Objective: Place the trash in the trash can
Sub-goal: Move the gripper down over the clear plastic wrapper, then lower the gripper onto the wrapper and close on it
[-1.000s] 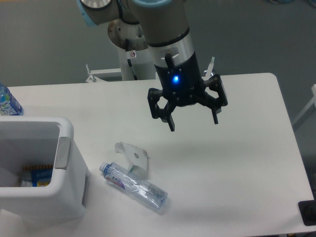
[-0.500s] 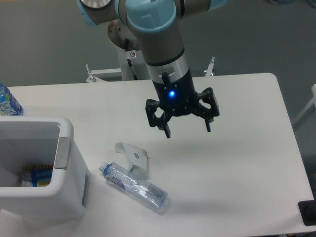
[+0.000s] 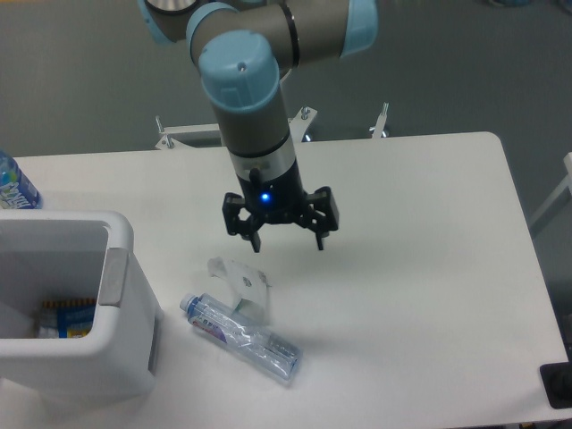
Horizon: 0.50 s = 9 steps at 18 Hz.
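Toward the surface's front-left: paper scrap [image 3: 239, 275] touching crushed bottle [image 3: 242, 337], trash can [image 3: 121, 268] at left edge. Gripper [image 3: 286, 240] hangs open, empty, above scrap. Best: descend straight, straddle scrap alone, avoid bottle.

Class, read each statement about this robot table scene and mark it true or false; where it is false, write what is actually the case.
1. The gripper is open and holds nothing. True.
2. The crushed bottle already lies inside the trash can. False: it lies on the table, to the right of the can.
3. The paper scrap lies on the table next to the crushed bottle's cap end. True.
4. The trash can stands at the table's right edge. False: it stands at the left.
5. The bottle with the bright blue label stands beyond the trash can at the left edge of the view. True.
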{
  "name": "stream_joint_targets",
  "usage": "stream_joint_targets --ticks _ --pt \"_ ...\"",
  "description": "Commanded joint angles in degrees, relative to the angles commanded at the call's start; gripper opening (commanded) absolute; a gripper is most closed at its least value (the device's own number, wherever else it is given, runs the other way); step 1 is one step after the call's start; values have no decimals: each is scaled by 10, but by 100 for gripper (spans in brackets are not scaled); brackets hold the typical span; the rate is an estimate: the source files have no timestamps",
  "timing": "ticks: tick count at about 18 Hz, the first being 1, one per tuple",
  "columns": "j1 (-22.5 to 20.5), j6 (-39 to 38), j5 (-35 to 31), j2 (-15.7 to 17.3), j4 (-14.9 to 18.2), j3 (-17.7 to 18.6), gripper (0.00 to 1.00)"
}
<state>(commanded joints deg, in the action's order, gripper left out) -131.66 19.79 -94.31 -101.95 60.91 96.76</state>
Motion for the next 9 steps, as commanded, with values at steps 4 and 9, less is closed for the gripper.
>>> stream_joint_targets --ticks 4,9 --pt "7 -6 3 -12 1 18 100" --pt "20 -26 12 -43 1 25 100"
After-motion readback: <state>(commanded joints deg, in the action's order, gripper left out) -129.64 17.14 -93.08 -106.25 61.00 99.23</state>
